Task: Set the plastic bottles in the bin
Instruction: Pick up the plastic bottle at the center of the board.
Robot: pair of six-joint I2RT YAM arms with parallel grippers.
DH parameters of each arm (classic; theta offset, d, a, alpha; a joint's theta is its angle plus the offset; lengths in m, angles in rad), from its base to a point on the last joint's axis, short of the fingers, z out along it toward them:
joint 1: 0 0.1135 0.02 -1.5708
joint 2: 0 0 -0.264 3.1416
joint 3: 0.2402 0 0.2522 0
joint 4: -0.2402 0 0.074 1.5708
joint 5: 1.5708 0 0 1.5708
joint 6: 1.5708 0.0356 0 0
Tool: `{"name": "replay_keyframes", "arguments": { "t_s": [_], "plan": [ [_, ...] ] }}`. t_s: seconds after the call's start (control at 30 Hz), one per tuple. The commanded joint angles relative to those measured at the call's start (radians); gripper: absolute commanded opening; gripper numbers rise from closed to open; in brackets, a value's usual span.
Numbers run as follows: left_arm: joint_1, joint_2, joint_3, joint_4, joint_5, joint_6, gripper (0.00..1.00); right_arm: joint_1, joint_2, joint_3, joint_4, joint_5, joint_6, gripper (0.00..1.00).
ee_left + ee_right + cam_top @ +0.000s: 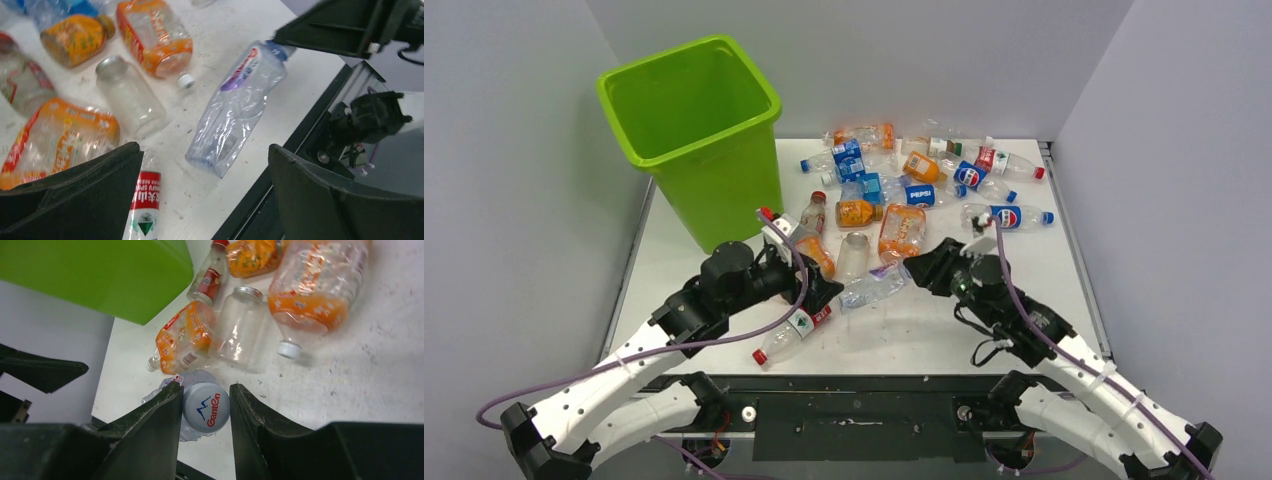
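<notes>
Right wrist view looks down on the pale cap [206, 409] of a crushed clear bottle [235, 110], which is held up over the table's near side, in front of the bin [724, 190] and off to its right. The right gripper [205, 389] is pinched narrow on that cap, one finger against each side. Empty and thin-walled, the bottle should be very light, slick and springy. Its dented body would likely cave under a squeeze, so the stiff cap and neck look like the soundest hold. The left gripper [204, 150] hangs spread wide and holds nothing, just in front of the bin. The other bottles [904, 195] are heaped right of the bin. The white table [944, 330] is scuffed and speckled, and plain grey walls [1164, 150] close in behind and beside the bin.
</notes>
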Motion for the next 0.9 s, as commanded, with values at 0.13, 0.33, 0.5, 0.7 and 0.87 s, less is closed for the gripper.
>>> {"name": "replay_keyframes", "arguments": {
  "t_s": [0.13, 0.33, 0.5, 0.7, 0.87],
  "plan": [
    [-0.004, 0.158, 0.341, -0.155, 0.388, 0.316, 0.96, -0.020, 0.151, 0.311, -0.190, -0.414, -0.468, 0.05],
    [-0.002, 0.269, 0.401, -0.147, 0.603, 0.271, 0.96, -0.017, 0.148, 0.390, -0.168, -0.557, -0.535, 0.05],
    [-0.002, 0.332, 0.397, -0.137, 0.697, 0.223, 0.96, -0.016, 0.146, 0.420, -0.138, -0.598, -0.545, 0.05],
    [-0.002, 0.347, 0.345, -0.063, 0.751, 0.170, 0.99, -0.016, 0.150, 0.432, -0.083, -0.640, -0.536, 0.05],
    [-0.003, 0.372, 0.338, -0.044, 0.784, 0.145, 0.84, -0.016, 0.163, 0.439, -0.040, -0.655, -0.523, 0.05]
  ]
}}
